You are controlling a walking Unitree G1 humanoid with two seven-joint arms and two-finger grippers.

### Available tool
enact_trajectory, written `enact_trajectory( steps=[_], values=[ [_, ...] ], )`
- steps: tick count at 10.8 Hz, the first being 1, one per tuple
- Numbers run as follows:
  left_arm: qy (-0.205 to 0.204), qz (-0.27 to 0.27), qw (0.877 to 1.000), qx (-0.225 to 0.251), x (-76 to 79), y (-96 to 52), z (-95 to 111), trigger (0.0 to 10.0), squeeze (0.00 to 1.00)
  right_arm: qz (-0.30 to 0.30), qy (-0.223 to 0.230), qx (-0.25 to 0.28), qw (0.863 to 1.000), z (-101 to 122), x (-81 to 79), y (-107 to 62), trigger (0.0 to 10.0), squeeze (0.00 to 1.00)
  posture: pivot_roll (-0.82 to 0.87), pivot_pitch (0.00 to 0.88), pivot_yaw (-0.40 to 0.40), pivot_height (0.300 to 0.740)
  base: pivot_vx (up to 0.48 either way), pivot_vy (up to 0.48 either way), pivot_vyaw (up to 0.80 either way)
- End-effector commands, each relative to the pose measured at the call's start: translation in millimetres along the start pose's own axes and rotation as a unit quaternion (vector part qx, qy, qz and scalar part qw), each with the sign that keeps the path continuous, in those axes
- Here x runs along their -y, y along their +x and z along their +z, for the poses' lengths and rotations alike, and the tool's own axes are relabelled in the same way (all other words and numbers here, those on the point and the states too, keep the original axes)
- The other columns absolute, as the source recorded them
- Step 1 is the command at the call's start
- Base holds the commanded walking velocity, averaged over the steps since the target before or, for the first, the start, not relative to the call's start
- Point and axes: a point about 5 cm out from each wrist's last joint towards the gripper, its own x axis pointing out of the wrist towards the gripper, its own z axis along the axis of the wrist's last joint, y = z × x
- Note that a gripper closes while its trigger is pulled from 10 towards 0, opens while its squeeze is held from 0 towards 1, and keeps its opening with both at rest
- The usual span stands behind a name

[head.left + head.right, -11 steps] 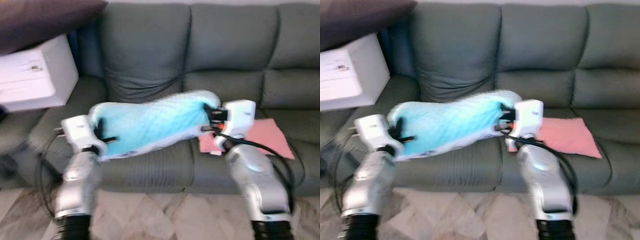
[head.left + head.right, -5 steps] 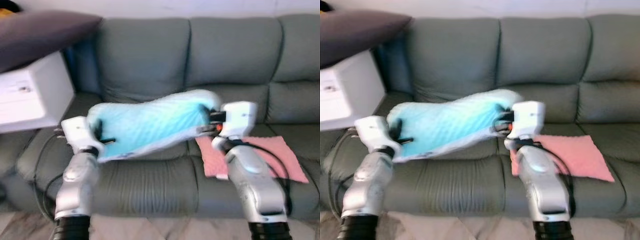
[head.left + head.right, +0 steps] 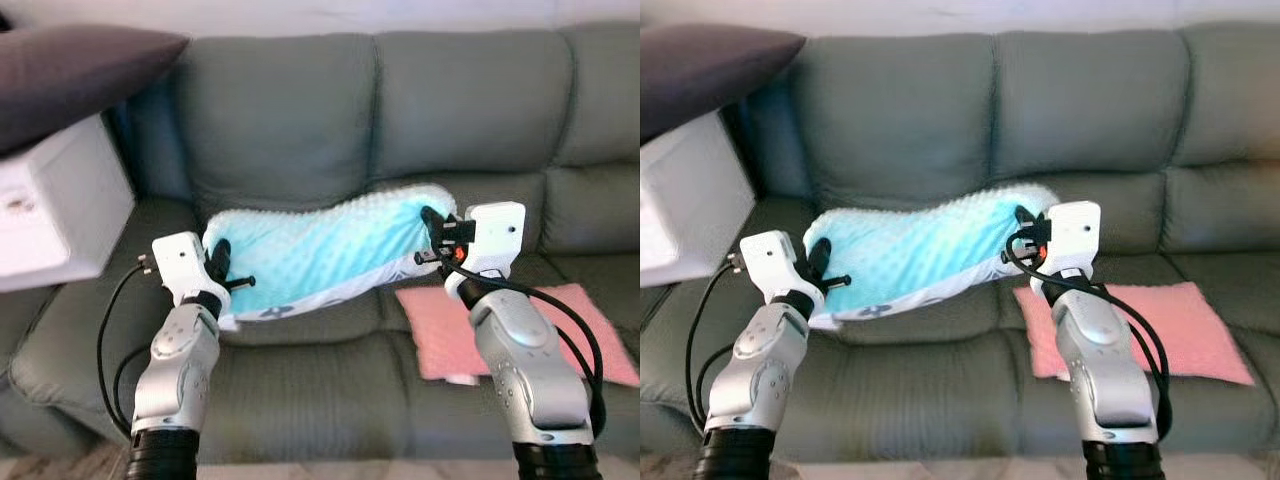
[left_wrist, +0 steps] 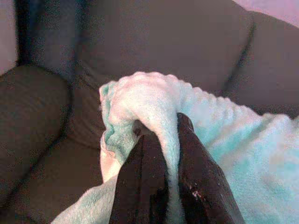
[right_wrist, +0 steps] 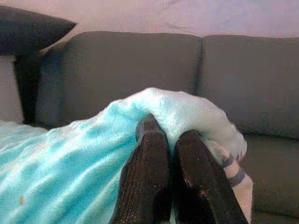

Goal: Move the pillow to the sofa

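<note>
A light blue fuzzy pillow (image 3: 320, 250) with a white, grey-striped underside hangs stretched between my two grippers, just above the seat of the grey sofa (image 3: 300, 120). My left gripper (image 3: 222, 268) is shut on the pillow's left end, and its black fingers (image 4: 145, 186) pinch a fold of the fabric. At the pillow's right end my right gripper (image 3: 432, 222) is shut on it as well, with its fingers (image 5: 154, 172) clamped on the edge. The pillow sags a little in the middle, over the sofa's left and middle seat cushions.
A pink cushion (image 3: 520, 330) lies flat on the sofa seat to the right, below my right arm. A white box (image 3: 50, 210) stands on the left armrest side, with a dark purple pillow (image 3: 70, 70) on top of it.
The camera has moved closer to the sofa, so the floor has almost left the picture. The pillow, still held at both ends, is still at about the same height over the seat.
</note>
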Motion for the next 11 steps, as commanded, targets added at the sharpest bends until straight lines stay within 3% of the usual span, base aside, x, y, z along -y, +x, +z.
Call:
enact_trajectory(
  steps=[1,10,11],
  values=[
    [0.005,0.012,1.0,0.011,-6.1,0.4,7.3,10.0,0.0,0.013,0.003,0.02,1.0,9.1,-7.4,2.8,10.0,0.0,-0.2,0.0,0.024,0.74,0.0,0.0,0.0],
    [0.001,0.003,1.0,0.013,-1.1,1.7,8.1,10.0,0.0,0.01,0.004,0.019,1.0,8.4,-7.0,3.0,10.0,0.0,-0.2,0.0,0.026,0.74,0.0,0.0,0.0],
    [0.012,0.002,1.0,0.01,-1.4,1.6,8.0,10.0,0.0,0.01,0.005,0.019,1.0,8.5,-7.2,3.1,10.0,0.0,-0.2,0.0,0.027,0.74,0.0,0.48,0.0]
  ],
)
